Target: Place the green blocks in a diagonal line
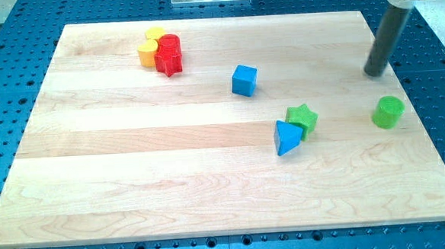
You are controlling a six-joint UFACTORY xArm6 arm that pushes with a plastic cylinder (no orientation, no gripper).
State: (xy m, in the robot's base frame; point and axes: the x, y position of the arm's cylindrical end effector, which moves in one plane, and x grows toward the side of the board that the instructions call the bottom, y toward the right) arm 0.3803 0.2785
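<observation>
A green star block (303,119) lies right of the board's middle, touching a blue triangle block (286,138) at its lower left. A green cylinder block (388,112) stands near the board's right edge, level with the star. My tip (373,73) rests on the board near the right edge, above and slightly left of the green cylinder, apart from it. The dark rod rises from the tip toward the view's top right.
A blue cube (244,80) sits above and left of the star. At the top left, a red star block (169,55) touches a yellow block (151,48). The wooden board (134,182) lies on a blue perforated table.
</observation>
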